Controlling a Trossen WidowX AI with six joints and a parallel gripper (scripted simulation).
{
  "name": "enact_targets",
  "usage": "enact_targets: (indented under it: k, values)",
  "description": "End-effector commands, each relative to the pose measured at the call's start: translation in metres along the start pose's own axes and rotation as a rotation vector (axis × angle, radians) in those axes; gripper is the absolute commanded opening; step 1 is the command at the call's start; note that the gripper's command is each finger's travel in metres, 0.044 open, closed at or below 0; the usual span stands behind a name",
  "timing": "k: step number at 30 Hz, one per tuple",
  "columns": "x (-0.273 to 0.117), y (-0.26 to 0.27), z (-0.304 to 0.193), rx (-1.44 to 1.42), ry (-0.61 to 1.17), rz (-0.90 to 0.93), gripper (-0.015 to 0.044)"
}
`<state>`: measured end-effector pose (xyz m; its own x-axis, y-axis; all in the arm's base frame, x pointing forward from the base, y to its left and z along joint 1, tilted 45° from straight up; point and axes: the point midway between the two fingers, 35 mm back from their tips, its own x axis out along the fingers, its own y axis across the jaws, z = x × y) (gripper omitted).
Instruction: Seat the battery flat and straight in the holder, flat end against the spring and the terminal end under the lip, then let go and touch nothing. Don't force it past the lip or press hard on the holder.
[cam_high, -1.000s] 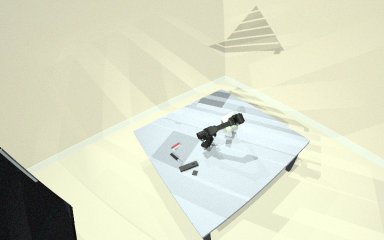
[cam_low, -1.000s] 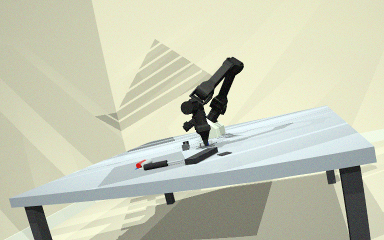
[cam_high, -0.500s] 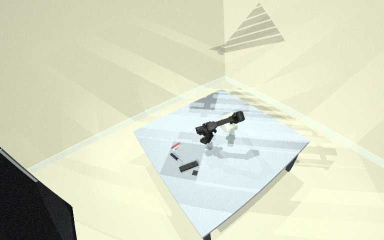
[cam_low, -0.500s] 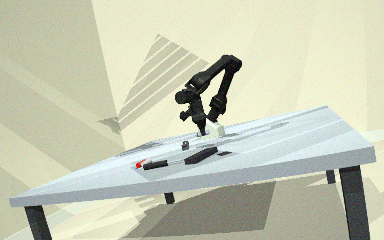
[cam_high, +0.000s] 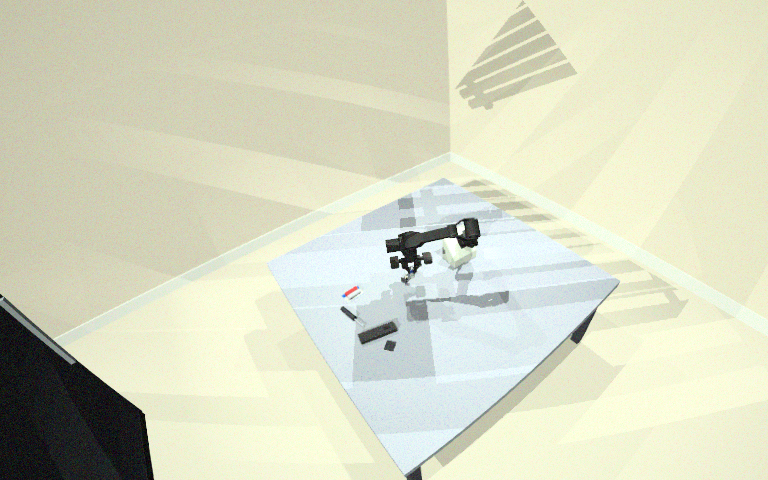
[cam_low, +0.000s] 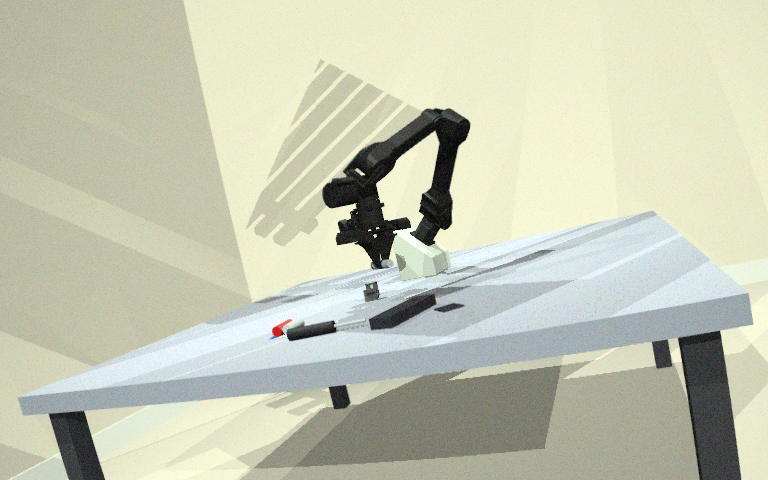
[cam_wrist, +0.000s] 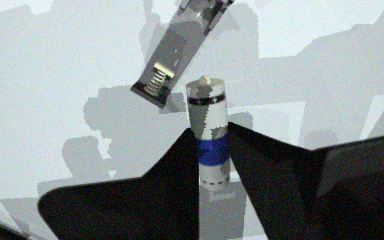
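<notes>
The battery (cam_wrist: 212, 120) (cam_low: 386, 263) is white with a blue band. My gripper (cam_wrist: 208, 131) (cam_low: 381, 262) is shut on it around the middle, above the table. In the wrist view its terminal end points to the top of the picture, and its lower end shows below the blue band. The grey see-through holder (cam_wrist: 175, 42) (cam_low: 370, 292) lies beyond the terminal end, up and left in the wrist view, turned at an angle to the battery. Its spring (cam_wrist: 156, 82) is at the near end, left of the terminal. The holder's far end is cut off by the frame top.
On the table (cam_high: 470, 362) (cam_low: 186, 376) lie a black bar-shaped thing (cam_high: 378, 332) (cam_low: 403, 311), a small black square (cam_high: 390, 345) (cam_low: 449, 307), a black-handled tool (cam_high: 349, 313) (cam_low: 311, 330) and red and white cylinders (cam_high: 351, 292). A pale block (cam_high: 457, 254) (cam_low: 421, 260) stands at the arm's base.
</notes>
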<state>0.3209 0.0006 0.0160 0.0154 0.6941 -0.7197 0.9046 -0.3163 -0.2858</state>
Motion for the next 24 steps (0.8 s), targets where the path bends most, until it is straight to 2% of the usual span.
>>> enact_targets:
  k: [1, 9, 19, 24]
  values:
    - [-0.004, 0.005, 0.020, 0.278, -0.005, -0.001, 0.0061]
    - [-0.011, 0.009, 0.052, 0.735, -0.005, 0.000, 0.0061]
    - [-0.010, 0.009, 0.052, 0.733, -0.007, -0.002, 0.0061]
    - [0.008, 0.008, 0.053, 0.732, -0.113, -0.047, 0.0061]
